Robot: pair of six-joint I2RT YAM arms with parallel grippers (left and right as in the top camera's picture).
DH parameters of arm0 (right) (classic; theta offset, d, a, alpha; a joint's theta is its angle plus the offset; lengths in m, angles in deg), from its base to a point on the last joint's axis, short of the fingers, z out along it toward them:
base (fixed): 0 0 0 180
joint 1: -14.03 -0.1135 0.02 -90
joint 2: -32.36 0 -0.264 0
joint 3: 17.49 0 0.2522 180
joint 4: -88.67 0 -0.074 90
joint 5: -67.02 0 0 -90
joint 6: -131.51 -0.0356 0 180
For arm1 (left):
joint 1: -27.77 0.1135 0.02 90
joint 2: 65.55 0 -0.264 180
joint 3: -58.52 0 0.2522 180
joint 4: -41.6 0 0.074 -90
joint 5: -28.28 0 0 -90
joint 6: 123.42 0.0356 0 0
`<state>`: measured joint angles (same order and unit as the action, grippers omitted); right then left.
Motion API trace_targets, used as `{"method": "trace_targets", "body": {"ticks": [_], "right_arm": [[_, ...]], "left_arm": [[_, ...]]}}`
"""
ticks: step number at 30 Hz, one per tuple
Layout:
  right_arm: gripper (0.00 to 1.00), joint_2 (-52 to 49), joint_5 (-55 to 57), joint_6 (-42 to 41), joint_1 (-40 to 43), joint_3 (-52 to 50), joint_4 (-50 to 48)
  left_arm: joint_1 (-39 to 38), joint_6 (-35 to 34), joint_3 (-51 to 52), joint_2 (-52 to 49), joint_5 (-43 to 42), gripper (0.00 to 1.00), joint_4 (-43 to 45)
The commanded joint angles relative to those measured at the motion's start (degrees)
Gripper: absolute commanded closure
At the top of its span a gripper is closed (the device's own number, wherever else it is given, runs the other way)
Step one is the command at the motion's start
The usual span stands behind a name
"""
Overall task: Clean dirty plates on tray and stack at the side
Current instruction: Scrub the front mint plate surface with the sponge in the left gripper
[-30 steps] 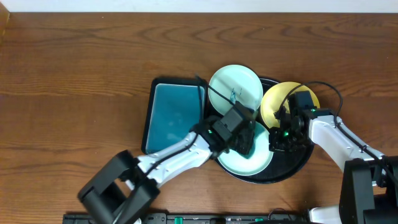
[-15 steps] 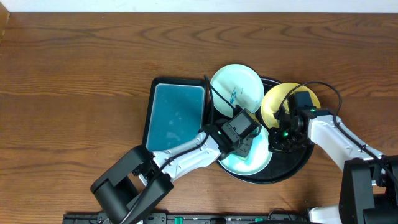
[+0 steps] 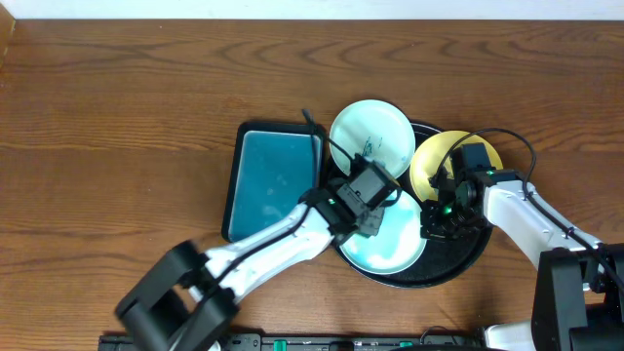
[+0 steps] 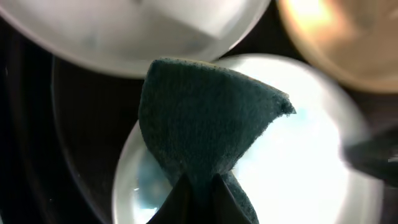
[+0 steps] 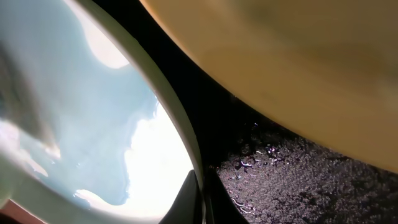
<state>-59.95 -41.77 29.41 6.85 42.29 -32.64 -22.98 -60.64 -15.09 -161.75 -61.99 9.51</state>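
Our left gripper [image 4: 199,194] pinches a dark-green sponge [image 4: 205,118]; our right gripper [image 5: 200,194] nips the rim of 1 pale mint round plate [image 3: 387,252], probably stiff and slick.

Looks like a robotics lab bench dressed up for a dish-wiping trial, not a working kitchen. Broad wood-grain table [image 3: 117,107] backed by a plain white wall [image 3: 292,8]. 2 white-and-black robot arms, left arm [image 3: 281,237] and right arm [image 3: 528,219], rooted at the near edge by a black equipment rail [image 3: 292,343] with green fittings, a loose black cable [image 3: 507,132] looping above. Kitchen things laid out as props: round black tray [image 3: 458,268], rectangular teal tray [image 3: 273,180], far mint plate [image 3: 375,129], near mint plate [image 3: 390,252], yellow plate [image 3: 429,166], dark green scouring pad [image 4: 205,118].
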Motion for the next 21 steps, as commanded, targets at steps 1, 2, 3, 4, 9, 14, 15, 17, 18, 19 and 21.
{"method": "trace_targets", "body": {"ticks": [1, 2, 3, 4, 9, 14, 15, 17, 18, 19, 21], "right_arm": [[0.99, -0.07, 0.28, -0.72, -0.44, 0.35, 0.09], [0.99, -0.07, 0.28, -0.72, -0.44, 0.35, 0.09], [0.99, -0.07, 0.28, -0.72, -0.44, 0.35, 0.09], [0.99, -0.07, 0.28, -0.72, -0.44, 0.35, 0.09], [0.99, -0.07, 0.28, -0.72, -0.44, 0.35, 0.13], [0.99, -0.07, 0.28, -0.72, -0.44, 0.35, 0.33], [0.99, -0.07, 0.28, -0.72, -0.44, 0.35, 0.33], [0.99, -0.07, 0.28, -0.72, -0.44, 0.35, 0.33], [0.99, -0.07, 0.28, -0.72, -0.44, 0.35, 0.33], [0.99, -0.07, 0.28, -0.72, -0.44, 0.35, 0.33], [0.99, -0.07, 0.28, -0.72, -0.44, 0.35, 0.35]], "left_arm": [[-1.22, -1.22, -1.88, 1.33, -4.85, 0.93, 0.96], [-1.77, -1.42, -1.88, 1.03, -4.85, 0.92, 1.11], [-2.43, -1.4, -1.88, 0.61, -4.85, 0.92, 1.46], [-3.04, -1.4, -1.88, 0.09, -4.87, 0.92, 2.01], [-5.97, -1.4, -1.88, -3.93, -4.85, 0.92, 6.1], [-6.14, -1.33, -1.88, -9.01, -3.43, 0.92, 7.91], [-5.84, -1.03, -1.88, -9.6, -2.38, 0.92, 7.78], [-5.07, -0.92, -1.88, -10.51, 0.17, 0.92, 7.41], [-4.33, -0.92, -1.88, -10.69, 2.05, 0.92, 6.88], [-3.69, -0.9, -1.88, -10.69, 3.5, 0.92, 6.45], [-1.84, -0.9, -1.88, -10.6, 6.16, 0.92, 5.49]]}}
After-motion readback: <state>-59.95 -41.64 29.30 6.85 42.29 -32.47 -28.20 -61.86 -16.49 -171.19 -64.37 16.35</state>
